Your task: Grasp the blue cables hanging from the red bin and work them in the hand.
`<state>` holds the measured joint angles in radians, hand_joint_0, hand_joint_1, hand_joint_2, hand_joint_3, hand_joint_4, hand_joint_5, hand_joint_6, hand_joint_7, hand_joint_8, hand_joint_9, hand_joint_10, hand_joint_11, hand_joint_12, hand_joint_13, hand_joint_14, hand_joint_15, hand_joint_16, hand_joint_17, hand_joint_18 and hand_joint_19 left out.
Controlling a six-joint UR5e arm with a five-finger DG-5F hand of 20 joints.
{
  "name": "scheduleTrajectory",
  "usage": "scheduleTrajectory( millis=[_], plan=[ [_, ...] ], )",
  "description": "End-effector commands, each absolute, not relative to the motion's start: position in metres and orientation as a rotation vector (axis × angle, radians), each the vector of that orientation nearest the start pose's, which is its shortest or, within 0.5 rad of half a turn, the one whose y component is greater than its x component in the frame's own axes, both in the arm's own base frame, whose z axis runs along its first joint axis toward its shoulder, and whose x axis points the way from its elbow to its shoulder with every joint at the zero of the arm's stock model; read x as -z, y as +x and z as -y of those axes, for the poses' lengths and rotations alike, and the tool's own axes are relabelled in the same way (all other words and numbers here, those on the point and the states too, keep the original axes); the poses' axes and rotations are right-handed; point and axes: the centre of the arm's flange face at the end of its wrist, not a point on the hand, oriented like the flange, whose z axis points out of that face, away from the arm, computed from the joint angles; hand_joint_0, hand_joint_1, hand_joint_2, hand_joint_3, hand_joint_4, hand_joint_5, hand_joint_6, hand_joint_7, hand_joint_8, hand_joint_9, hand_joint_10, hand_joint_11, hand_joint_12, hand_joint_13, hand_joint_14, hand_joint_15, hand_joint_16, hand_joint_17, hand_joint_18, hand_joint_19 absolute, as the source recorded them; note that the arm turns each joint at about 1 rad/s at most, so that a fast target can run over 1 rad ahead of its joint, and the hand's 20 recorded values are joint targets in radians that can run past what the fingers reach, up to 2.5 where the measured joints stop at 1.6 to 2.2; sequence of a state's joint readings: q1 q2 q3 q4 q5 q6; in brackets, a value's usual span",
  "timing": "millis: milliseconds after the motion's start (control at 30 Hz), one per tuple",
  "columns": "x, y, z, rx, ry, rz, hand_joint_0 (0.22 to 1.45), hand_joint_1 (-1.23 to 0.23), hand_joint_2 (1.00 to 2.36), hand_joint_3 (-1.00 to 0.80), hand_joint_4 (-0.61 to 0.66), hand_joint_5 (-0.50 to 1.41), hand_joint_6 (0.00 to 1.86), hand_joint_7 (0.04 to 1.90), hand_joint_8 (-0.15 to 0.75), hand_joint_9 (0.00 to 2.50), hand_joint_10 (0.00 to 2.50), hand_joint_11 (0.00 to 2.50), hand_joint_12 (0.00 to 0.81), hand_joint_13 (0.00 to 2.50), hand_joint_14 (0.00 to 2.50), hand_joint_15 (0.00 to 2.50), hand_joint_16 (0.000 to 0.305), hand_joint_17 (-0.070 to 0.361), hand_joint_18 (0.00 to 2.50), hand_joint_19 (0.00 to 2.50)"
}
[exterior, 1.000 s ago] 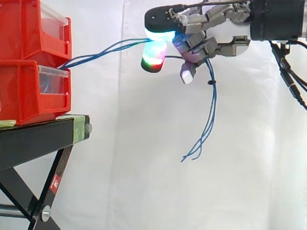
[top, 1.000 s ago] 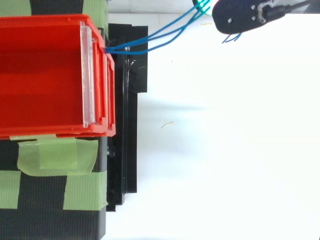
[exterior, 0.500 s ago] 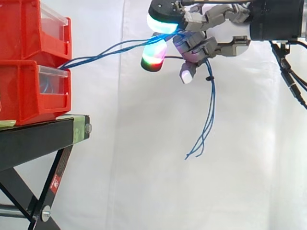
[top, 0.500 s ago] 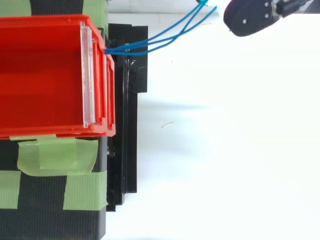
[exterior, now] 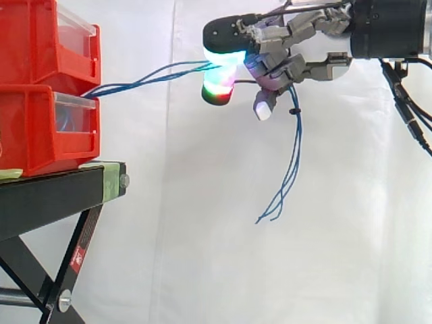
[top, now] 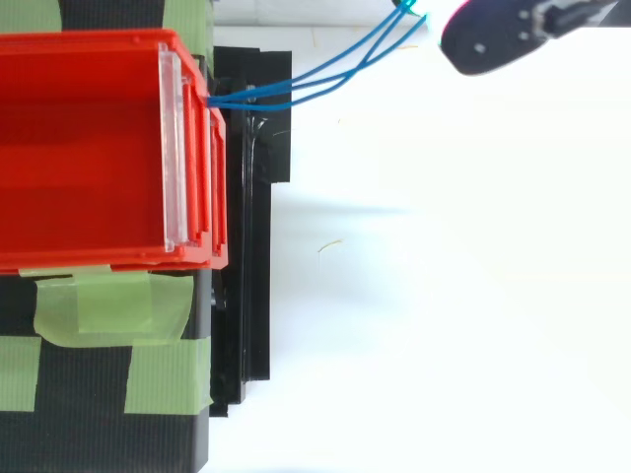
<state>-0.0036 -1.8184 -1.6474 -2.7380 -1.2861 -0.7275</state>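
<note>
Hand [exterior: 291,62] is gripping the blue cables [exterior: 148,77], fingers [exterior: 223,39] curling closed around them. Cables are running from the red bin [exterior: 34,135] toward 2 o'clock to the hand, with the loose ends hanging at 6 o'clock. Red label [exterior: 77,257] on the stand leg [exterior: 92,225]: print illegible.

Nothing written could be read. A small red sticker [exterior: 78,257] on a leg of the black stand [exterior: 54,196] carried pale marks, too small to make out as letters or numbers.
</note>
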Motion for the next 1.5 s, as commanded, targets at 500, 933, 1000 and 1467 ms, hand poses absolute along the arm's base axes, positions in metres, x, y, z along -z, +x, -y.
scheduleTrajectory(
  millis=[500,933,1000,1467],
  plan=[
    [-0.3559,0.5799,0.1628,-0.464,0.822,-1.269,0.83,-0.60,1.02,-0.45,0.25,0.33,0.20,1.34,0.392,0.63,2.50,2.50,0.485,0.95,2.50,1.66,0.052,0.118,1.06,0.59],
    [-0.3559,0.5802,0.1616,-0.468,0.819,-1.271,0.78,-0.64,1.00,-1.00,0.23,0.42,0.39,1.24,0.377,0.75,2.50,2.50,0.476,1.02,2.50,1.63,0.053,0.119,1.16,0.56],
    [-0.3568,0.5799,0.1616,-0.468,0.818,-1.270,0.78,-0.65,1.00,-1.00,0.21,0.47,0.38,1.25,0.370,0.78,2.50,2.50,0.468,1.03,2.50,1.64,0.051,0.116,1.18,0.57],
    [-0.3559,0.5801,0.1621,-0.464,0.822,-1.269,0.87,-0.62,1.02,-0.26,0.22,0.52,0.01,1.35,0.369,0.88,2.50,2.50,0.484,1.11,2.50,1.68,0.056,0.126,1.27,0.52]
  ],
)
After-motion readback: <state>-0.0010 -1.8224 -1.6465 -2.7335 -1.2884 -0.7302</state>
